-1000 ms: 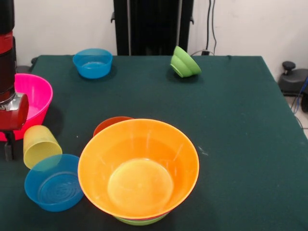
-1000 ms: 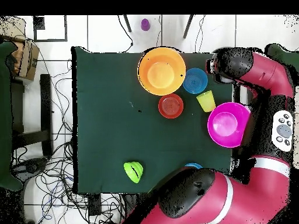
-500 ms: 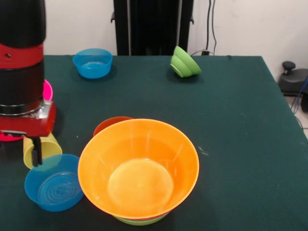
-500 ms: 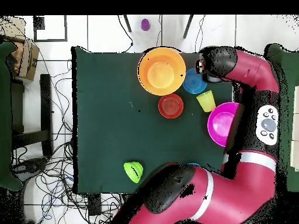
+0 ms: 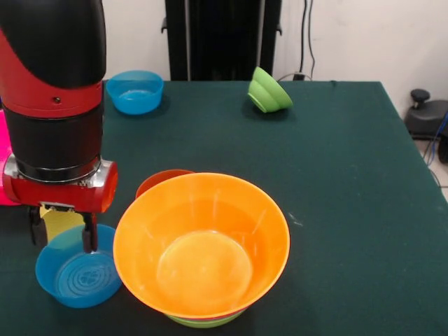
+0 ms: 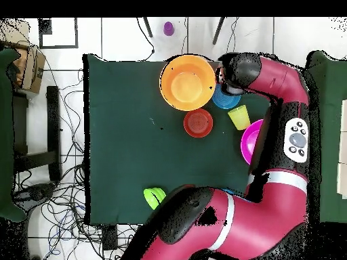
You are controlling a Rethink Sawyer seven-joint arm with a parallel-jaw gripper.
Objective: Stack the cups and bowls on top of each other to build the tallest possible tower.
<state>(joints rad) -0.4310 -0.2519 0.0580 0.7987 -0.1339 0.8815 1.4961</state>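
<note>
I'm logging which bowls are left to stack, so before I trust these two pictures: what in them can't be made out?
- Big pink bowl: the arm covers most of it overhead; the front view shows only a sliver at the picture's edge.
- Yellow cup: front view, the gripper hides most of it.
- Tower under the orange bowl: front view shows only a green rim; what is nested between is hidden.
- Red-orange bowl: front view, mostly behind the orange bowl.

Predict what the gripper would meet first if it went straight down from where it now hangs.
Most likely the small blue bowl: the open gripper hangs over its near rim. The yellow cup lies just behind, so depth is uncertain.
</note>
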